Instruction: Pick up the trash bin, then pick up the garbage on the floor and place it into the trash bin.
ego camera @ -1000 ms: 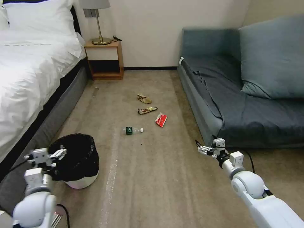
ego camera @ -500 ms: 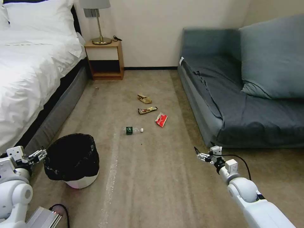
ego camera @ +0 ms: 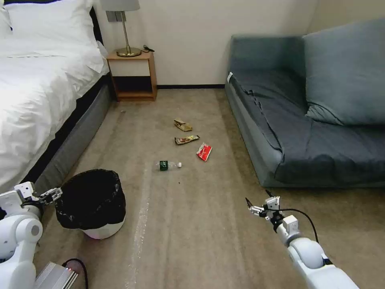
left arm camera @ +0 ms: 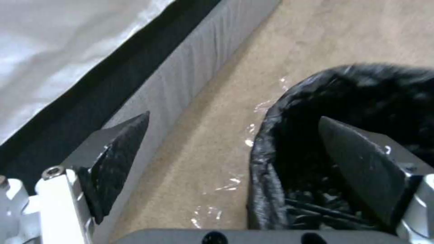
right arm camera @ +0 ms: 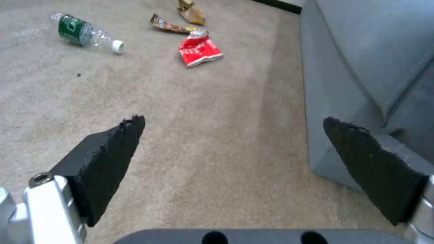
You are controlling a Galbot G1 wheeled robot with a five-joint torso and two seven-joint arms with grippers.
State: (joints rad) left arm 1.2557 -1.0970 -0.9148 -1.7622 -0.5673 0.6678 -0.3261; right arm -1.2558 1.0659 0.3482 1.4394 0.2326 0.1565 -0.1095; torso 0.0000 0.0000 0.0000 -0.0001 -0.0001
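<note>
Carpet floor (ego camera: 208, 224), trash bin (ego camera: 94, 200), garbage (ego camera: 186, 144)

Head high; wrists near carpet (ego camera: 192, 224)

Trash bin (ego camera: 93, 204) left of bottle (ego camera: 167, 164)

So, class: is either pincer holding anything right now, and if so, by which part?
Nothing is held. The left pincer is open beside the trash bin, straddling its rim; the right pincer hangs open above the carpet.
</note>
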